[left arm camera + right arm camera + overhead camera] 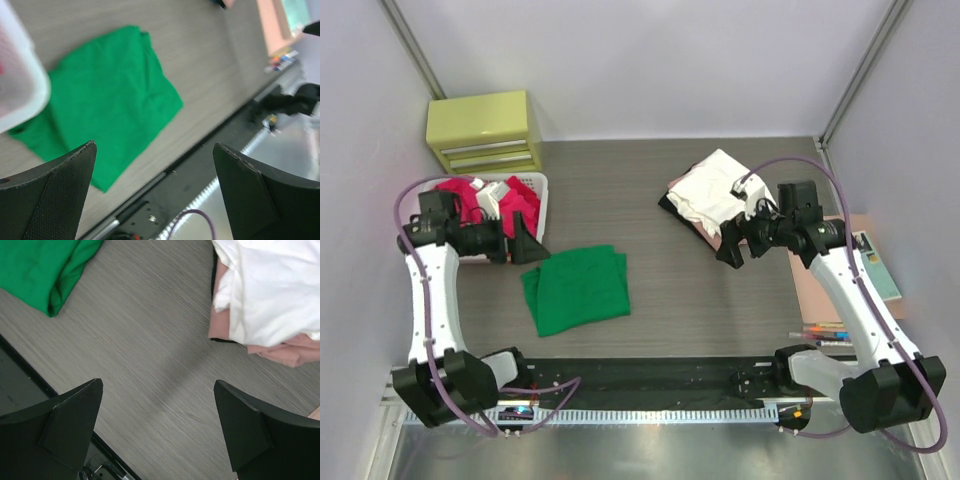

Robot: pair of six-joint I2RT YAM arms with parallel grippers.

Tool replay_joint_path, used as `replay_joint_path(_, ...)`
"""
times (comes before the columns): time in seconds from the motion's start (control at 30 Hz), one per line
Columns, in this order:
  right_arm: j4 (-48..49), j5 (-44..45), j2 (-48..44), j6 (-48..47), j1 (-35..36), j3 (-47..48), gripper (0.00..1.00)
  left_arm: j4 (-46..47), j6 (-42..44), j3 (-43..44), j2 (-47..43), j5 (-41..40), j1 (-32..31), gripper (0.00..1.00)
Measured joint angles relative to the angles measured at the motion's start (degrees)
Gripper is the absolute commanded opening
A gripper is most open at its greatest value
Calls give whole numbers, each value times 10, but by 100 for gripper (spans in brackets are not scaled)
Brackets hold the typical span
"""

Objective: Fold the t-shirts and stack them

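A bright green t-shirt [576, 288] lies folded on the table, left of centre; it also shows in the left wrist view [107, 102] and in the right wrist view [42, 265]. A stack with a white t-shirt [715, 188] on top of pale pink and black ones lies at the back right; the white shirt [272, 285] and the pink shirt [295, 351] show in the right wrist view. Red t-shirts [465, 200] fill the white basket [542, 205]. My left gripper [528, 243] is open and empty beside the basket. My right gripper [730, 245] is open and empty next to the stack.
A yellow-green drawer box [485, 130] stands at the back left. A teal-covered book on a pink sheet [840, 275] lies at the right edge, with several pens [820, 333] near it. The basket's rim [22, 95] is close to the left fingers.
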Motion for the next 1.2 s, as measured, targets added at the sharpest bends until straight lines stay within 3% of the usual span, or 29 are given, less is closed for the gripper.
replay_joint_path(0.2, 26, -40, 51, 6, 68, 37, 100, 63, -80, -69, 23, 39, -79, 100)
replay_joint_path(0.4, 72, -24, 118, 29, 162, 33, 100, 117, -155, -101, -24, 30, -110, 100)
replay_joint_path(0.53, 91, 9, 128, 26, 214, 15, 100, 163, -191, -111, -105, -13, -112, 100)
replay_joint_path(0.7, 104, 28, 155, 20, 231, 22, 100, 196, -207, -123, -183, -80, -113, 100)
replay_joint_path(0.97, 108, 73, 217, 14, 269, 34, 100, 231, -193, -159, -199, -179, -113, 100)
replay_joint_path(1.2, 129, 142, 191, -1, 221, 42, 100, 256, -183, -172, -256, -232, -113, 100)
